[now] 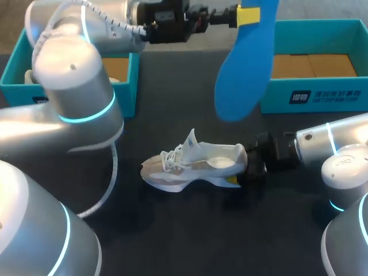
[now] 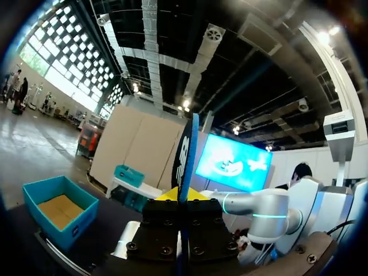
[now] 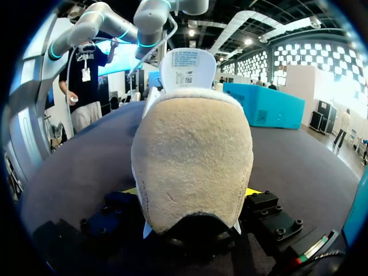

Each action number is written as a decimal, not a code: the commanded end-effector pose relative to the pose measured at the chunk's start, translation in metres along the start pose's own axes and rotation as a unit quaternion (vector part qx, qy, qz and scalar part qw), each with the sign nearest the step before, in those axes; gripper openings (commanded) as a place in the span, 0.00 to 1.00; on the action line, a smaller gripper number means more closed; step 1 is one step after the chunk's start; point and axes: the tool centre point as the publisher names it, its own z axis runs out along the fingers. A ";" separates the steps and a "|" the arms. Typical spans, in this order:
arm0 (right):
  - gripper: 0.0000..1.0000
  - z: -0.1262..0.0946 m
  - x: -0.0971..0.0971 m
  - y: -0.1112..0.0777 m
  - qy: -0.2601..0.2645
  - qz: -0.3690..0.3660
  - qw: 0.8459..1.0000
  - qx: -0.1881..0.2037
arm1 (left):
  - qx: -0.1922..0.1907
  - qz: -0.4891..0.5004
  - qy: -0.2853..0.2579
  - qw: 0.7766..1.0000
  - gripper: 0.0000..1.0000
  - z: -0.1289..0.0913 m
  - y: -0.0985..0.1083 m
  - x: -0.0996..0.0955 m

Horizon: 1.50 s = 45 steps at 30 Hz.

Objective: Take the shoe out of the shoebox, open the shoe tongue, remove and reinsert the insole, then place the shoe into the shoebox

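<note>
While the left gripper (image 1: 247, 15) was pinching the blue insole (image 1: 244, 75) by its side edge, high over the far side of the table (image 1: 172, 230), the insole hung down free in the air, between the left teal box (image 1: 123, 86) and the right teal box (image 1: 322, 95). In the left wrist view I saw it edge-on, with the two yellow tips closed on it from both sides.

The shoe (image 1: 195, 164) stood on its sole at the middle of the table, toe to the left, heel to the right, tongue lifted up. The right gripper (image 3: 191, 190) had its fingers closed around the heel, one yellow tip at each side.

I judged that the insole was out and that putting it back was the step in hand. To do it well, I would bring the insole down over the opening and turn it so its toe end points to the toe. Then I would slide it in at a low angle, under the raised tongue, not pushing straight down. The insole looked soft and could fold. The right gripper should hold the heel firm, so that the shoe does not slip to the left.
</note>
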 end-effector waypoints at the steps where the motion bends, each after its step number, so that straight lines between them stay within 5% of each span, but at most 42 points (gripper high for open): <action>1: 0.00 0.002 0.000 0.000 -0.001 0.000 1.000 0.001 | 0.013 -0.006 -0.032 0.999 0.00 -0.007 0.011 0.011; 34: 0.00 0.002 0.000 0.000 -0.001 0.000 1.000 0.001 | 0.076 -0.098 -0.004 0.992 0.00 -0.013 0.018 0.060; 45: 0.00 0.002 0.000 0.000 -0.001 0.000 1.000 0.001 | 0.096 -0.109 -0.004 0.989 0.00 -0.025 0.024 0.063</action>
